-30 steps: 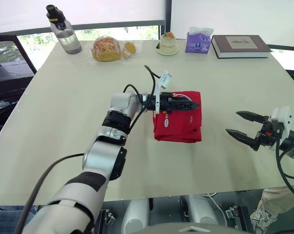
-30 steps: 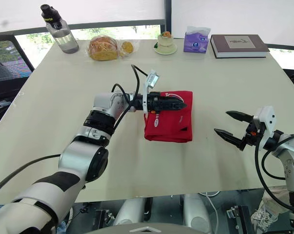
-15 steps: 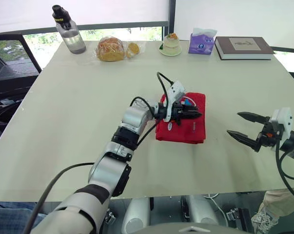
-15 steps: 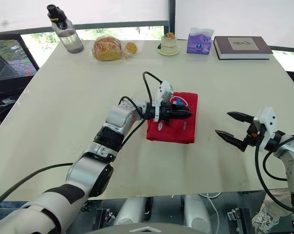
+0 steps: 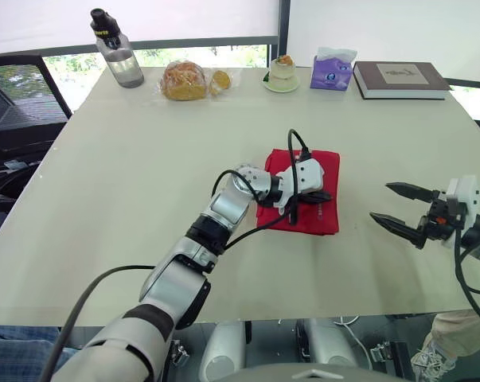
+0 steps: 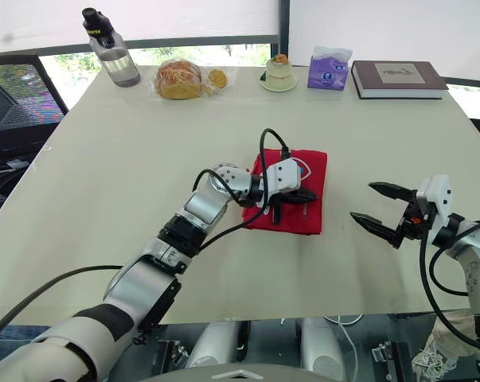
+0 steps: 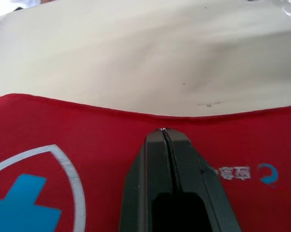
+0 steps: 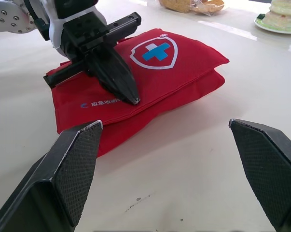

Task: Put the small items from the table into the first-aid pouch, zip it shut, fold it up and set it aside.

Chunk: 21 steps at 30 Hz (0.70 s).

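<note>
Roughly at the centre of the frame, the red first-aid pouch [image 5: 322,216] lies flat on the pale desk [image 5: 128,175]. It is folded over on itself, so two layers show one on top of the other in the right wrist view, and the white shield with a blue cross faces up. The zip cannot be made out. The left gripper [image 5: 318,196] reaches in from the lower left and sits over the pouch. Its two black fingers [image 7: 155,154] are pressed together with no gap, and their joined tip rests on the red fabric near the printed lettering. Nothing can be seen pinched between them.

The right gripper [image 5: 380,200] hangs at the right edge of the frame, well apart from the pouch and above bare desk. Its fingers [image 8: 77,159] are spread wide with nothing between them.

Along the top of the frame, from left to right, stand a water bottle [image 5: 116,52], a bagged loaf of bread [image 5: 184,79], a small cake on a plate [image 5: 282,72], a purple tissue pack [image 5: 331,70] and a dark book [image 5: 399,78], all well apart from the pouch.
</note>
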### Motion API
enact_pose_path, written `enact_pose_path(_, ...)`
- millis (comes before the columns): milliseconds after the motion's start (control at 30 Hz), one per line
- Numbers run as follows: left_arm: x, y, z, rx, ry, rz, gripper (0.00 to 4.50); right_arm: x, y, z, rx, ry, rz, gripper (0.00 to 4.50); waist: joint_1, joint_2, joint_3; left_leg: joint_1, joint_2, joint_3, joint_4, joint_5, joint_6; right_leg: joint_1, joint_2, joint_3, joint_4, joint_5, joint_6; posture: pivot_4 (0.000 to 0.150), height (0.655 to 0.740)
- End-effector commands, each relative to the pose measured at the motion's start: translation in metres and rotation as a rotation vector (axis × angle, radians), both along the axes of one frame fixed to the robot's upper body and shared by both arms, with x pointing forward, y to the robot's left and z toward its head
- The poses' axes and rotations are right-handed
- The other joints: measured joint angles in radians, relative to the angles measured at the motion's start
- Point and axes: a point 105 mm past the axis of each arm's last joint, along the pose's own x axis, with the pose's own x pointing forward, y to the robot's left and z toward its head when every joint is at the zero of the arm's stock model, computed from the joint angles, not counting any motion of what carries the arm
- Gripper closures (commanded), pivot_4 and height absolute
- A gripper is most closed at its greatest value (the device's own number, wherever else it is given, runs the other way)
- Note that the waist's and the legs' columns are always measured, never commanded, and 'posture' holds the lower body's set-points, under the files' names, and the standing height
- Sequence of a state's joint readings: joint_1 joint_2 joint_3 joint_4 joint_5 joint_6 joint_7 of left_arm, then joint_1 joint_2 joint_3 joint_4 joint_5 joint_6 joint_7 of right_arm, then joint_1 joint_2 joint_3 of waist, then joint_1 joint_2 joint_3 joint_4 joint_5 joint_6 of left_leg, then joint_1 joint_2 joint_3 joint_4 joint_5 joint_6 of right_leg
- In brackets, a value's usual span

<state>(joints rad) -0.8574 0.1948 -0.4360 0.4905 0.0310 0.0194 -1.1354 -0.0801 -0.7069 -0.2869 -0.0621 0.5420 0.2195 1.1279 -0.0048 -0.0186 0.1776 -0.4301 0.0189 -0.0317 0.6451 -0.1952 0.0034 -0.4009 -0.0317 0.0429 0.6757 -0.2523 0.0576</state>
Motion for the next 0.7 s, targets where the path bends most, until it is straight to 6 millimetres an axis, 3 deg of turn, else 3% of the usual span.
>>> enact_pose_path(33,-0.016,-0.001,-0.02,0.078,0.038,-0.093,4.47,-0.004,0.001,0.01,0.002,-0.042,0.011,0.0,0.0,0.0,0.0,0.0,0.0,0.0,0.0,0.0,0.0,0.0,0.0,0.0,0.0,0.0,0.0,0.15,0.7332)
enact_pose_path(200,-0.032,0.002,-0.026,0.154,0.082,-0.196,4.47,-0.007,0.0,0.016,0.037,-0.046,-0.006,0.0,-0.004,0.0,0.0,0.0,0.0,0.0,0.0,0.0,0.0,0.0,0.0,0.0,0.0,0.0,0.0,0.15,0.7332)
enact_pose_path(333,-0.036,0.011,-0.045,0.279,0.019,-0.252,4.47,-0.01,-0.002,0.018,0.044,-0.036,-0.02,0.0,-0.007,0.0,0.0,0.0,0.0,0.0,0.0,0.0,0.0,0.0,0.0,0.0,0.0,0.0,0.0,0.15,0.7332)
enact_pose_path(400,-0.039,0.005,-0.042,0.23,0.054,-0.249,4.47,-0.011,-0.003,0.019,0.051,-0.037,-0.028,0.0,-0.006,0.0,0.0,0.0,0.0,0.0,0.0,0.0,0.0,0.0,0.0,0.0,0.0,0.0,0.0,0.15,0.7332)
enact_pose_path(533,-0.037,-0.014,-0.005,0.007,0.148,-0.221,4.47,-0.012,-0.005,0.021,0.057,-0.035,-0.036,0.0,-0.005,0.0,0.0,-0.001,0.0,-0.001,0.0,0.0,0.0,0.0,0.0,-0.001,0.0,0.0,0.0,0.15,0.7332)
enact_pose_path(600,-0.026,-0.024,0.023,-0.145,0.195,-0.161,4.47,-0.012,-0.006,0.02,0.057,-0.034,-0.04,0.0,-0.005,0.0,0.0,-0.001,0.0,-0.001,0.001,0.0,0.0,0.0,0.0,-0.001,0.0,-0.001,0.001,0.15,0.7332)
enact_pose_path(700,0.002,-0.029,0.042,-0.222,0.2,-0.016,4.47,-0.012,-0.007,0.019,0.055,-0.036,-0.043,0.0,-0.005,0.0,0.001,-0.002,0.0,-0.002,0.002,0.0,0.0,0.0,0.0,-0.002,0.0,-0.002,0.003,0.15,0.7332)
